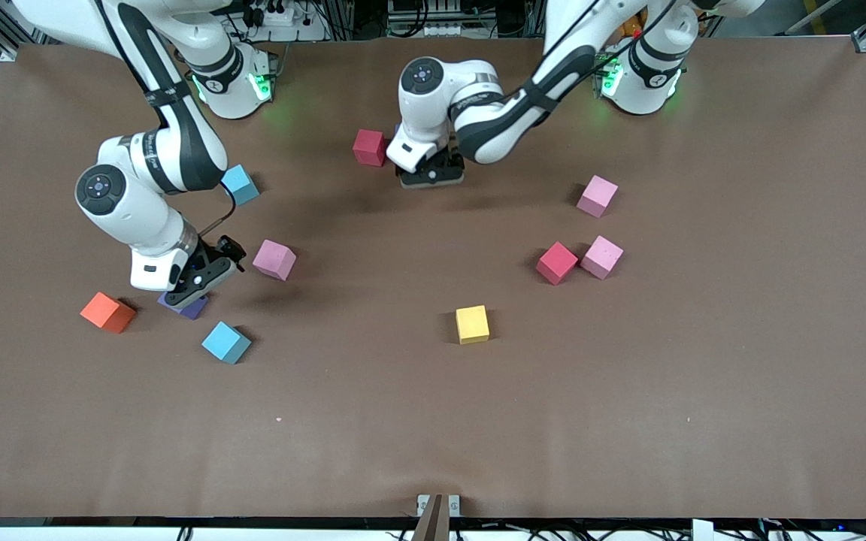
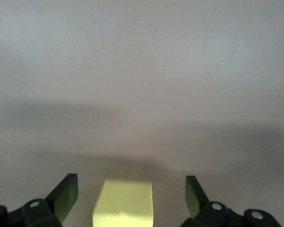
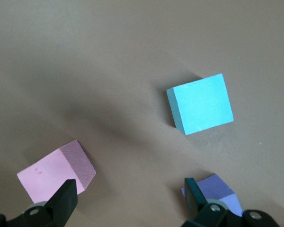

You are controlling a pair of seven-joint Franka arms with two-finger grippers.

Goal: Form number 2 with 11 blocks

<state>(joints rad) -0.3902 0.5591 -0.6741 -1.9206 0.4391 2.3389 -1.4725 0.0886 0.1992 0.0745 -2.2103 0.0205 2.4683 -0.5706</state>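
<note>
Front view: most blocks lie scattered, a few together by the left gripper, no digit formed. Left gripper (image 1: 431, 177) low beside a red block (image 1: 369, 146); right gripper (image 1: 204, 279) over a purple block (image 1: 185, 304).
Left wrist view: fingers (image 2: 66, 195) spread, yellow-green block (image 2: 124, 202) between them, untouched.
Right wrist view: fingers (image 3: 64, 201) apart, holding nothing, above pink block (image 3: 57, 172), purple and light blue block (image 3: 200, 103).

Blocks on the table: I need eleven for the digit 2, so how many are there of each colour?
red blocks: 2
light blue blocks: 2
pink blocks: 3
orange block: 1
purple blocks: 2
yellow block: 1
yellow-green block, under the open left gripper: 1
Total: 12
</note>
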